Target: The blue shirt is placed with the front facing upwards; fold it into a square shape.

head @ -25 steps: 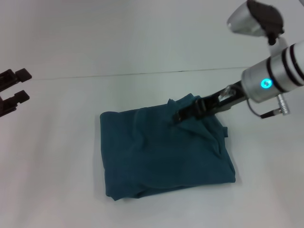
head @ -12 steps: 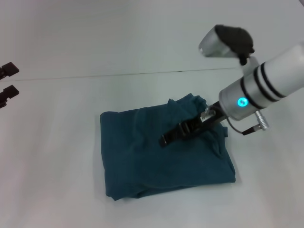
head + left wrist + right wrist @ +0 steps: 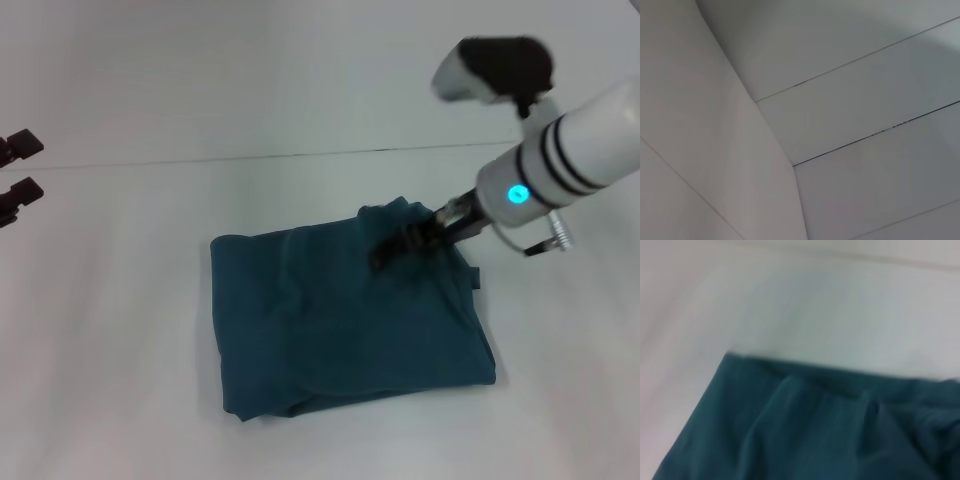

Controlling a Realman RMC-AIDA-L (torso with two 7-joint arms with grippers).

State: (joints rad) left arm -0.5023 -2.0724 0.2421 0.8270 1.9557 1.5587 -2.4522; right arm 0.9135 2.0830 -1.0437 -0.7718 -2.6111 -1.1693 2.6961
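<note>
1. right arm [image 3: 585, 145]: white cylinder with two black bands and a glowing cyan ring light.
2. right gripper [image 3: 400, 243]: black fingers (blurred).
3. left gripper [image 3: 18, 172]: dark, blocky fingertips.

A plain white desk [image 3: 110, 330] carries a single item: the blue shirt [image 3: 340, 330], folded into a rough, rumpled square. It lies flat directly on the desk, nearer the near edge, with bare white surface on every side.

Plain white table [image 3: 120, 380], thin seam
</note>
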